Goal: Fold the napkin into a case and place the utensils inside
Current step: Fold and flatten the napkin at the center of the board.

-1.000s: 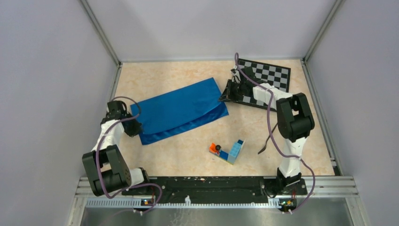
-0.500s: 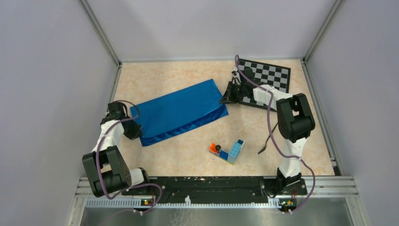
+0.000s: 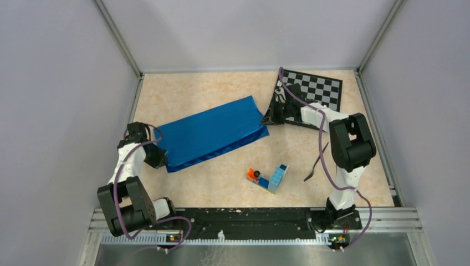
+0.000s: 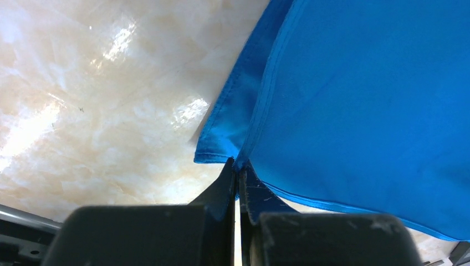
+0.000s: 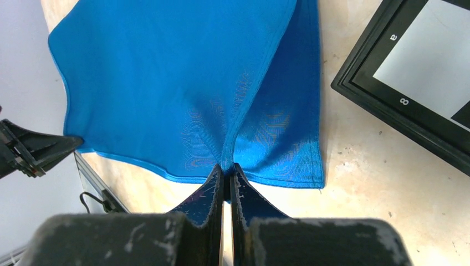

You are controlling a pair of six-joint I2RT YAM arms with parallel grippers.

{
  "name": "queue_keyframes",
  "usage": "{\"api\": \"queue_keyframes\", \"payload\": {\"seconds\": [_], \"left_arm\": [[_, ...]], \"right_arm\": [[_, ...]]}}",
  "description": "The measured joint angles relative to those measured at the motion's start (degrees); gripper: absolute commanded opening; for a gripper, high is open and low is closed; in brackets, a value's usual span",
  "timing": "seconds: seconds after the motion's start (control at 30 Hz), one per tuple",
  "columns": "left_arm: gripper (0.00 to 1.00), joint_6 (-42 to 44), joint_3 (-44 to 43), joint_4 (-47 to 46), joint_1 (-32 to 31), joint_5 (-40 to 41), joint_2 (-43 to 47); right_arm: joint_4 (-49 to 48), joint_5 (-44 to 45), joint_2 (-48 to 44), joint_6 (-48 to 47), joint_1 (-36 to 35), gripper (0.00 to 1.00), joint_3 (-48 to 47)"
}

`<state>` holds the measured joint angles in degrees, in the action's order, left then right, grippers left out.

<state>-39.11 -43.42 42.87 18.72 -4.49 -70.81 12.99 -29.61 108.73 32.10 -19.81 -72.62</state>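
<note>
The bright blue napkin [image 3: 210, 133] lies folded in two layers, slanting across the middle left of the table. My left gripper [image 3: 157, 157] is shut on its near left corner, as the left wrist view [image 4: 238, 166] shows, with the cloth [image 4: 360, 100] pulled taut from the fingertips. My right gripper [image 3: 266, 118] is shut on the napkin's right end, as the right wrist view [image 5: 226, 169] shows, lifting a ridge of cloth [image 5: 183, 83]. A dark fork [image 3: 315, 164] lies on the table at the right, beside the right arm. The knife is not in view.
A chessboard [image 3: 321, 88] lies at the back right, close behind the right gripper; its black frame [image 5: 388, 111] shows in the right wrist view. A toy-brick block [image 3: 271, 177] with an orange piece sits front centre. Enclosure walls ring the table.
Both grippers keep hold of the napkin. The left gripper has moved nearer and the right a little nearer too, drawing the top layer further over the lower one.
</note>
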Motion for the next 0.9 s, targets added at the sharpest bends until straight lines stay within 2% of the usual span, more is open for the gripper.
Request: {"api": "queue_keyframes", "payload": {"seconds": [0.37,0.9], "left_arm": [[0.00,-1.29,3.32,-2.82,0.00,-0.63,-5.33],[0.04,-1.27,3.80,-3.74,0.00,-0.37,-5.57]], "right_arm": [[-1.62,0.35,5.90,0.04,0.00,0.00,-0.02],[-2.29,1.31,7.39,-0.02,0.00,0.00,-0.02]]}}
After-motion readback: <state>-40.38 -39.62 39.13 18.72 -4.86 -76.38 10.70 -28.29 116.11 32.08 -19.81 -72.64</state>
